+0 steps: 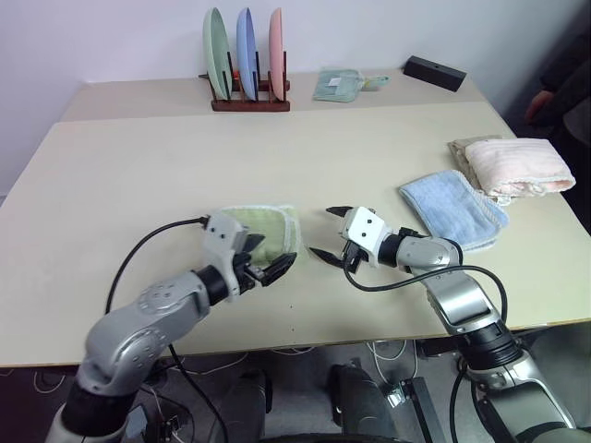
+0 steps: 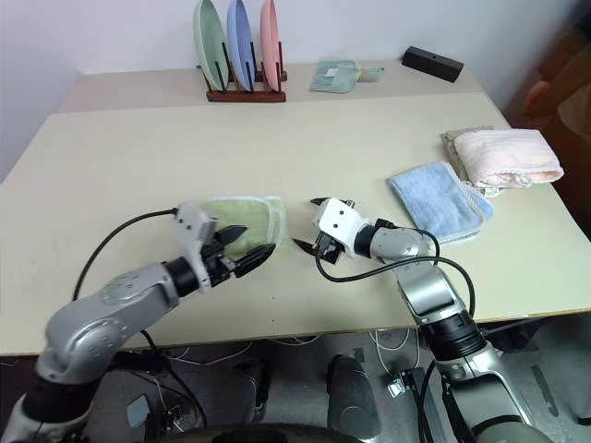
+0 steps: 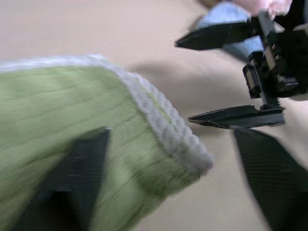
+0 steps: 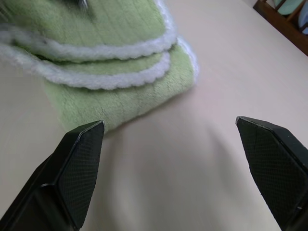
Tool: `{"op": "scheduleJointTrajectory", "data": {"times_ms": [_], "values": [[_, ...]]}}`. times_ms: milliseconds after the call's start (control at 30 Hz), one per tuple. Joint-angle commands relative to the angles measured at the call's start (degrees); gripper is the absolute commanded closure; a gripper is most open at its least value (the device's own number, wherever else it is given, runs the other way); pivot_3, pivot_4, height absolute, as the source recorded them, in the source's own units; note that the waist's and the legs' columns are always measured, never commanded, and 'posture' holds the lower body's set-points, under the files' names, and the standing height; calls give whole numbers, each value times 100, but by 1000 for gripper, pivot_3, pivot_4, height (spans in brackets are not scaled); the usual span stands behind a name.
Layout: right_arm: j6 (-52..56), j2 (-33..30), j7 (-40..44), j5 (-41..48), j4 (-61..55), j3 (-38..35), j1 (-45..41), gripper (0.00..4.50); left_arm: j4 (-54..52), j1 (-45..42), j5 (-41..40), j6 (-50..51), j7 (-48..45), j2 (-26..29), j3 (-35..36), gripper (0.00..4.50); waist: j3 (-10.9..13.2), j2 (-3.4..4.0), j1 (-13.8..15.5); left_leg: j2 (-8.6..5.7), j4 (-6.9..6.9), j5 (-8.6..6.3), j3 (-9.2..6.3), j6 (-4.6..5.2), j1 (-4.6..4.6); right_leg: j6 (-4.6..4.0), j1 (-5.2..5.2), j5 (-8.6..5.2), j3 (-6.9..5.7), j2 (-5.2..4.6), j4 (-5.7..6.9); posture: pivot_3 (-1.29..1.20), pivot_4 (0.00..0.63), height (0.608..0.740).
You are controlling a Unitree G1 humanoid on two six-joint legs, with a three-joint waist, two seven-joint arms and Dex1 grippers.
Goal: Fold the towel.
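The towel, light green with white stitched trim, lies folded in layers on the table near the front edge. My left gripper hangs over its near right corner, open. In the left wrist view one finger stands over the towel and the other off its edge above bare table. My right gripper is open just to the right of the towel, pointing at it and apart from it. The right wrist view shows the towel's stacked trimmed edges ahead of its wide-spread fingers.
A folded light blue towel and a folded pale pink towel lie at the right. At the back stand a wooden rack holding three plates, a small green dustpan and a black box. A person's hand is at the right edge.
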Motion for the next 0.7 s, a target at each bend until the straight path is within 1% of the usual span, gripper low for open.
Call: {"op": "scheduleJointTrajectory", "data": {"times_ms": [33,67,133,167,200,233,267,333,400,500,533,633,700], "values": [[-1,-34,13,114,-120,-246,-208,1313,-408,456,-785,-127,-177,123,1161,50,1,1,23,0,-1,0,-1,0,0,0,0,0,0,0,2,0,150,740],[21,-21,10,139,-122,-270,-234,1892,-447,557,-844,-181,-206,154,1354,50,1,1,28,0,0,0,-2,0,-1,-5,-1,-3,0,0,2,0,150,740],[205,97,57,364,-222,-355,-338,2822,-379,644,-651,-303,-18,178,1704,682,1,1,48,-1,4,1,-1,-2,-2,-19,0,-10,0,0,2,0,150,740],[325,182,76,509,-287,-394,-400,3381,-333,644,-523,-367,58,189,1802,996,1,1,54,-2,5,2,-2,-3,-2,-20,3,-11,-1,0,1,0,150,740],[464,286,78,659,-357,-433,-466,3910,-295,629,-372,-433,112,203,1860,1489,1,1,51,-2,7,2,-3,-3,-2,-21,4,-11,-1,0,2,0,150,740],[641,420,55,825,-425,-473,-539,4329,-248,567,-187,-469,175,224,1835,1891,1,1,50,-2,7,3,-4,-4,-2,-22,6,-10,-1,0,1,0,150,740],[855,579,13,991,-492,-493,-621,4500,-176,459,45,-502,261,235,1744,2459,1,1,54,-2,7,3,-3,-4,-2,-21,6,-10,-1,0,1,0,150,740],[1229,799,-24,1141,-575,-401,-722,4500,-63,228,372,-509,356,200,1468,3427,1,1,51,-3,6,3,-5,-6,-2,-20,6,-9,-1,1,1,0,150,740],[1338,915,-37,1049,-573,-174,-751,4500,49,41,791,-597,353,154,1113,3427,0,1,51,-4,6,4,-6,-7,-1,-13,6,-5,-2,1,1,0,150,740],[1608,1153,-148,905,-292,151,-812,4500,459,-195,1563,-713,259,166,373,3427,0,1,37,-6,5,5,-4,-8,-2,1,7,2,-1,1,-1,0,150,740],[1619,1197,-193,795,-128,281,-807,4500,677,-273,1720,-739,239,64,173,3427,0,2,33,-6,3,5,-4,-9,-2,1,3,3,-2,1,0,0,150,740],[1583,1313,-370,510,337,543,-732,4500,1193,-367,2053,-765,200,-214,-184,3427,-1,3,25,-5,0,6,-4,-10,-1,2,0,3,-2,2,4,0,150,740],[1546,1333,-512,325,619,636,-683,4500,1427,-305,2291,-849,114,-292,-322,3427,-1,3,19,-5,-2,6,-3,-10,-3,3,-5,3,-1,2,5,0,150,740]]}}
